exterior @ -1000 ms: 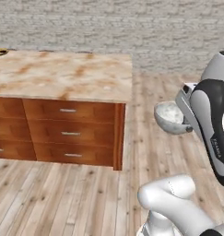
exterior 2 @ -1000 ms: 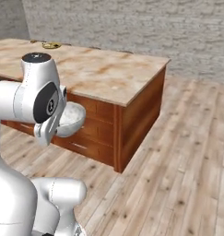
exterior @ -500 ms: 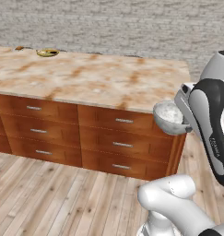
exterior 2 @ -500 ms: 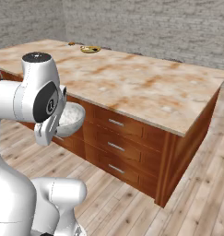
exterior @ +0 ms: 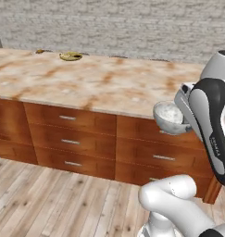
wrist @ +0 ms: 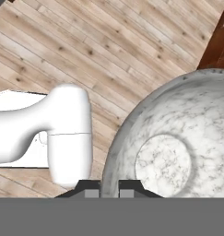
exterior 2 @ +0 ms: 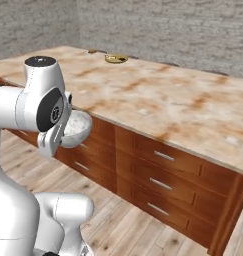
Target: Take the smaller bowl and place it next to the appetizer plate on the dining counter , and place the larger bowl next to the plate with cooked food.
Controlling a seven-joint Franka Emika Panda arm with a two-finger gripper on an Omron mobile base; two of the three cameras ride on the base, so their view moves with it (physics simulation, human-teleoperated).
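Note:
The smaller bowl (exterior: 168, 118), mottled grey-white, hangs in the air in front of the dining counter (exterior: 100, 83), about level with its top drawers. My gripper (wrist: 109, 188) is shut on the bowl's rim, which runs between the two fingertips in the hand view, where the smaller bowl (wrist: 178, 147) fills the right side. In the right base view the smaller bowl (exterior 2: 76, 127) sits just beside the hand, short of the dining counter (exterior 2: 158, 100). A yellow-olive plate (exterior: 70, 56) lies at the counter's far edge; what is on it is too small to tell. The larger bowl is out of view.
The counter's reddish-brown base has rows of drawers (exterior: 67, 139) facing me. A small dark thing (exterior: 39, 51) lies left of the plate. A grey stone wall (exterior: 114, 23) stands behind the counter. Wood floor (exterior: 49, 199) lies between me and the drawers.
The whole picture has shifted: the base has driven along the counter, so more of its top and the plate have come into view. The bowl stays held in the shut gripper.

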